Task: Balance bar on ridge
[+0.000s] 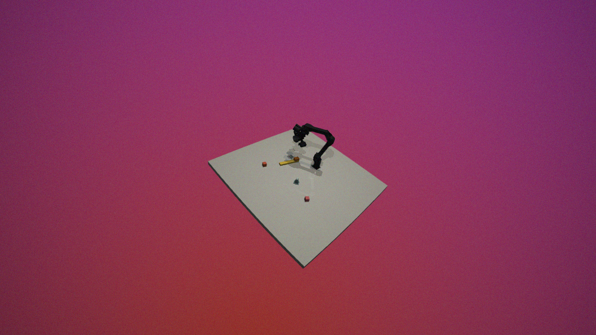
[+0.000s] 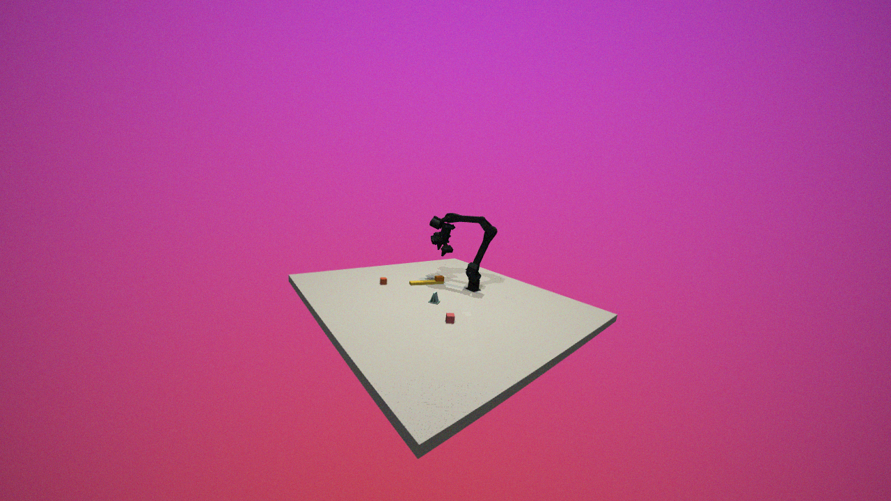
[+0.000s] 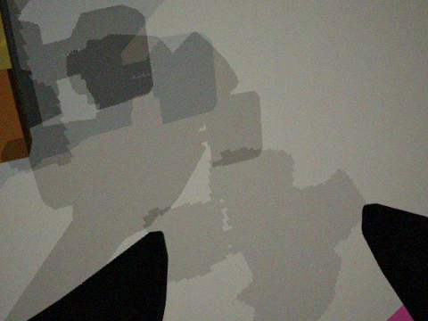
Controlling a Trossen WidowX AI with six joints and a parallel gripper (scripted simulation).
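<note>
The yellow bar (image 1: 286, 163) (image 2: 422, 282) (image 3: 4, 55) lies flat on the table, with an orange block (image 1: 296, 159) (image 2: 439, 278) (image 3: 11, 116) at its end nearer the arm's base. The small grey-blue ridge (image 1: 296, 181) (image 2: 434, 298) stands apart from the bar, nearer the top and exterior views, with nothing on it. My gripper (image 1: 298, 143) (image 2: 440, 250) (image 3: 266, 232) is open and empty, high above the table. In the wrist view only part of the bar and block shows, at the upper left edge, outside the fingers. The ridge is out of the wrist view.
An orange-red cube (image 1: 264, 164) (image 2: 383, 280) lies beyond the bar's far end. A pinkish-red cube (image 1: 307, 199) (image 2: 450, 318) lies on the top and exterior views' side of the ridge. The pale table (image 1: 304, 237) (image 2: 436, 380) carries the arm's base and the arm's shadows.
</note>
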